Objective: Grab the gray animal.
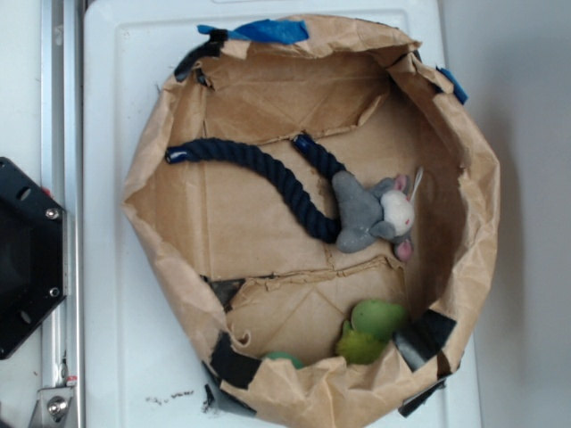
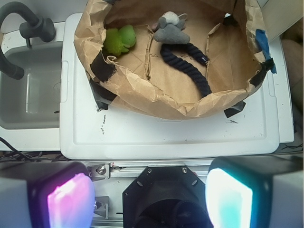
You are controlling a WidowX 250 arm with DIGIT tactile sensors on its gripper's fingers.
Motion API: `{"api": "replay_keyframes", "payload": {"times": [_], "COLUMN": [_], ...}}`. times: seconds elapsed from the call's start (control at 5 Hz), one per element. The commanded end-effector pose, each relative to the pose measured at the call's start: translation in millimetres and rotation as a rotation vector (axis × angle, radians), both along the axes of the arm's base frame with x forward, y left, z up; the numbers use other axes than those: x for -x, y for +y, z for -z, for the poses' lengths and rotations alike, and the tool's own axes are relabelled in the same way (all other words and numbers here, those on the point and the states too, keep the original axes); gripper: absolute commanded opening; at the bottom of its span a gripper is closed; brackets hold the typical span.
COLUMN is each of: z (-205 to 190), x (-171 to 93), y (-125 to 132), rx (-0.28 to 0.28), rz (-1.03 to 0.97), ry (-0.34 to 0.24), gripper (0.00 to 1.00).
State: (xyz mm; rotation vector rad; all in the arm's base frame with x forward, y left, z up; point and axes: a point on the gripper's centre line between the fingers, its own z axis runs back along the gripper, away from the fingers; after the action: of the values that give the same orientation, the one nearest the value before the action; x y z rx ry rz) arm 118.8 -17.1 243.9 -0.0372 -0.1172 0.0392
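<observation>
Gray plush mouse (image 1: 370, 217) lay inside the brown paper-lined bowl (image 1: 477, 223) on the white bench (image 1: 116, 294), its rump touching the bend in the navy braided rope (image 1: 268, 174), its white face turned away from the rope. In the wrist view the pincer (image 2: 147, 197) stood released, pads wide apart, holding nothing, well short of the bowl. The mouse sat ahead across the near rim, toward the far wall, its long axis running roughly along the approach; the green plush toy (image 2: 119, 39) lay near its left.

Even, bright light washes the white surface (image 1: 134, 294) nearly featureless, both views are soft, and the claw (image 2: 149, 194) pads (image 2: 71, 199) glow blurred pink and cyan.
</observation>
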Motion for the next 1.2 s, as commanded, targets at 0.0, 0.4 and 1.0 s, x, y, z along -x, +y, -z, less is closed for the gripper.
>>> {"api": "replay_keyframes", "payload": {"times": [0.0, 0.4, 1.0], "z": [0, 34, 94], "x": [0, -101, -173], "y": [0, 6, 24], "rx": [0.000, 0.000, -0.055], "rz": [0.000, -0.072, -0.078], "ry": [0.000, -0.099, -0.201], "gripper": [1.00, 1.00, 1.00]}}
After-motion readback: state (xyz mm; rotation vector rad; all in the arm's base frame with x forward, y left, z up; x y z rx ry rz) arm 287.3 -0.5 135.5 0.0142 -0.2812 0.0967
